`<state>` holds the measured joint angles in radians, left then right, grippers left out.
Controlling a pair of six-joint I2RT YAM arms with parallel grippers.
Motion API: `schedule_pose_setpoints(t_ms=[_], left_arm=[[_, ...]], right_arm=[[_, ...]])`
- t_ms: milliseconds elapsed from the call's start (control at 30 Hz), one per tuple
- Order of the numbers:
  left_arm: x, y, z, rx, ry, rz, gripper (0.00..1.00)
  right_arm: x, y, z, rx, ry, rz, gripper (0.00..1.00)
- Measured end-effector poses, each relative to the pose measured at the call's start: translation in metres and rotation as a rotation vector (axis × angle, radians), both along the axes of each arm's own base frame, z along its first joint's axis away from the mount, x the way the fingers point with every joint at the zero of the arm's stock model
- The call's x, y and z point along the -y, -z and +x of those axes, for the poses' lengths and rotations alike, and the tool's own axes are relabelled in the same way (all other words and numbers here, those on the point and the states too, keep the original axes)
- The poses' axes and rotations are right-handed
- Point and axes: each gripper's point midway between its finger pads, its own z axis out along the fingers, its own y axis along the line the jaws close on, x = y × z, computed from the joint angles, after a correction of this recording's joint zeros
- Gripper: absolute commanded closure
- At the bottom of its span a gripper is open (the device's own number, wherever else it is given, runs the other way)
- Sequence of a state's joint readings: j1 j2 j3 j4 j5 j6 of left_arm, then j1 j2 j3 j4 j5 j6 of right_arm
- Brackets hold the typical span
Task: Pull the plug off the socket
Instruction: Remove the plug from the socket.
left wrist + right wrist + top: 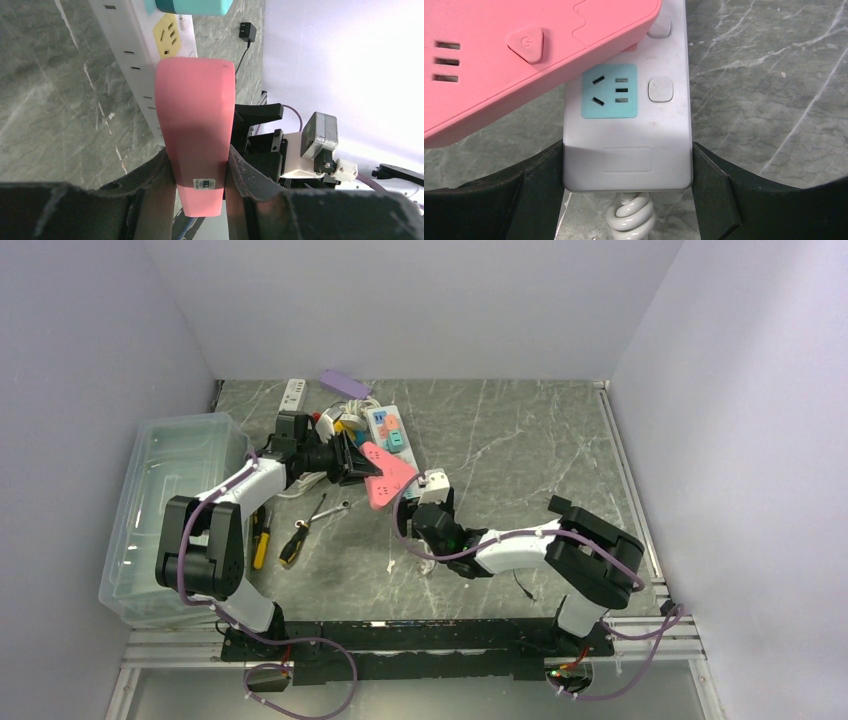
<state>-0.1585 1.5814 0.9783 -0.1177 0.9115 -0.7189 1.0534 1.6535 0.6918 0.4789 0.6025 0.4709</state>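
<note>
Where clamped, plug (195, 110) pink, smooth; socket strip (626, 165) white.

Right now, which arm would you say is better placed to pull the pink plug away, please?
Left: the left gripper is shut on the pink plug; the right gripper only clamps the white power strip.
</note>
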Motion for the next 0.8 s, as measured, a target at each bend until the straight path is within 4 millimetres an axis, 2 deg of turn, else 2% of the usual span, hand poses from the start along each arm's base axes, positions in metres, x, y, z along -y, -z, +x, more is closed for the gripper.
schedule_pose_setpoints(t_ms=[300, 567, 800], left_arm=[[0.000, 0.002, 0.000, 0.014, 0.003, 0.011, 1.00], [0.015, 0.008, -0.005, 0.099, 0.057, 0.097, 1.00], [0.014, 0.007, -0.006, 0.091, 0.059, 0.091, 1.00]], right_arm=[[0.002, 0.002, 0.004, -0.037, -0.020, 0.041, 1.00], [0.009, 0.016, 0.005, -0.166, -0.095, 0.141, 1.00], [0.008, 0.013, 0.002, -0.151, -0.100, 0.134, 1.00]])
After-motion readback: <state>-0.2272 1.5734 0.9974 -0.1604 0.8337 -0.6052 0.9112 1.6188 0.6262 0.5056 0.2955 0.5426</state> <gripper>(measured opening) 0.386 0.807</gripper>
